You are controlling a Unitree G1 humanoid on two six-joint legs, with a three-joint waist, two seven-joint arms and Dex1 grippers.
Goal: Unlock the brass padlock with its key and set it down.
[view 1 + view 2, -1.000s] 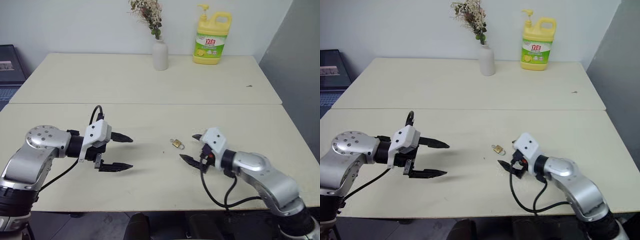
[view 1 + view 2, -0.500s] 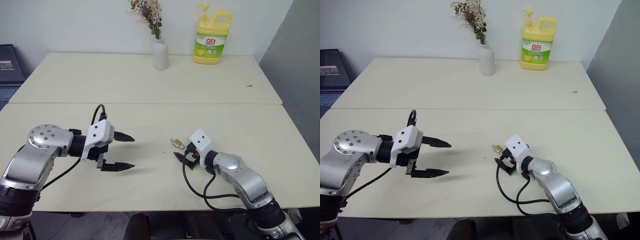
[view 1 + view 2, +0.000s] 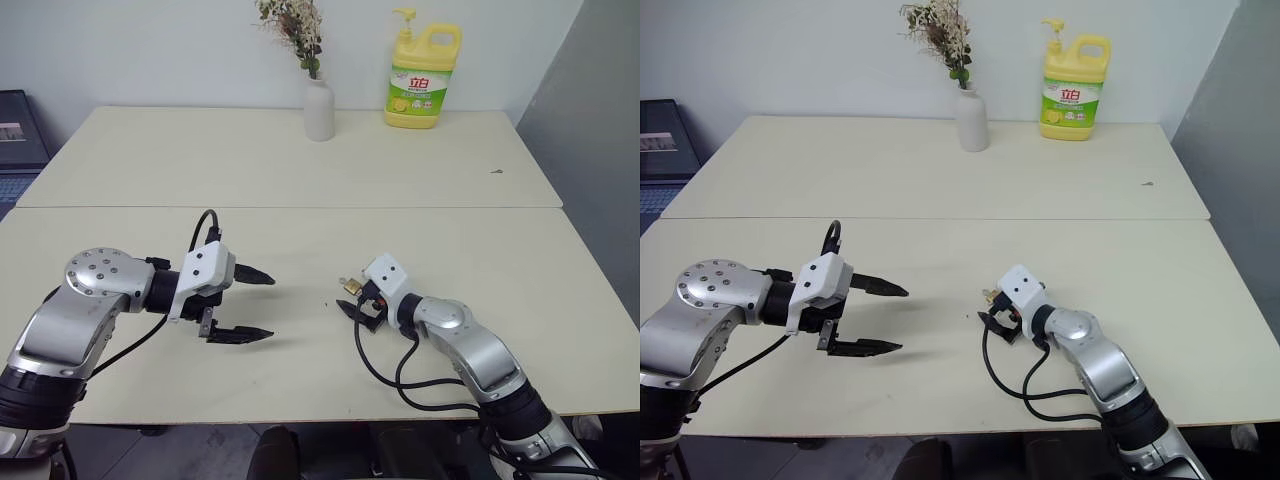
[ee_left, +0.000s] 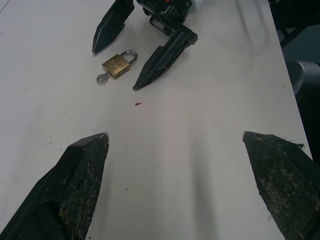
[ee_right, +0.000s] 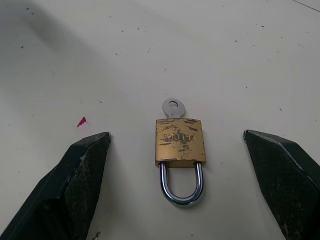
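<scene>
Near the worktop's [image 3: 120, 170] middle, brass padlock [image 5: 180, 145] lies locked (key [image 5: 171, 107] inserted) between the wide right claw [image 4: 120, 52]; unlocking remains. Left claw [image 3: 250, 305] wide, empty.

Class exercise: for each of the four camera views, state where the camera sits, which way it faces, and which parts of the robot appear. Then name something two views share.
Left eye and right eye: on the head, facing forward and down over the table; both arms show.
Left wrist: on the left arm, facing along its open fingers toward the right gripper.
Right wrist: on the right arm, facing the table past its own open fingers.
Shared: the brass padlock with its key lies flat in both wrist views.
</scene>
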